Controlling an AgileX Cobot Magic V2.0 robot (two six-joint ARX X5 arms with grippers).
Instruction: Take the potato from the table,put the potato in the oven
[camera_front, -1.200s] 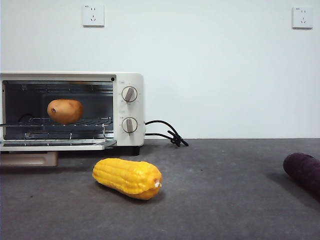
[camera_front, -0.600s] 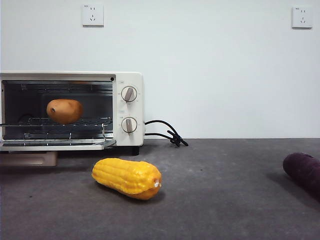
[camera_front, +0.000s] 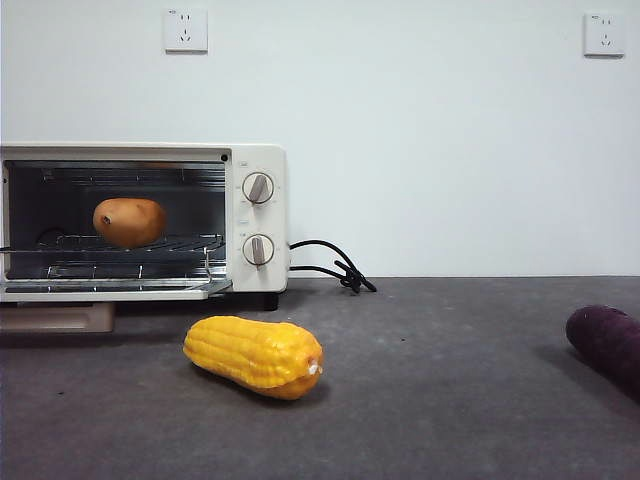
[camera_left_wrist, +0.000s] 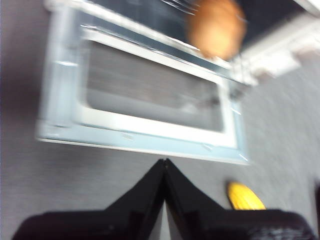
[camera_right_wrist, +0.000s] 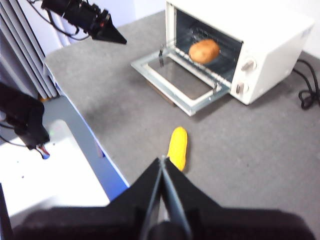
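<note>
The orange-brown potato (camera_front: 129, 221) lies on the wire rack inside the cream-white oven (camera_front: 255, 160), whose door (camera_front: 110, 293) hangs open and flat. The left wrist view shows the potato (camera_left_wrist: 216, 28) blurred beyond the lowered glass door (camera_left_wrist: 150, 95), and my left gripper (camera_left_wrist: 164, 162) hovers shut above the dark grey table (camera_front: 450, 380) in front of that door. The right wrist view looks down from high: potato (camera_right_wrist: 204, 50) in the oven (camera_right_wrist: 260, 30), my right gripper (camera_right_wrist: 162, 160) shut over the table near the corn. Neither gripper appears in the front view.
A yellow corn cob (camera_front: 254, 356) lies on the table in front of the oven. A dark purple vegetable (camera_front: 607, 342) sits at the right edge. The oven's black cord (camera_front: 335, 266) trails behind. The table's near edge (camera_right_wrist: 85, 125) borders a white floor area.
The oven and potato shifted very slightly between one second ago and half a second ago; since then nothing has moved in the front view.
</note>
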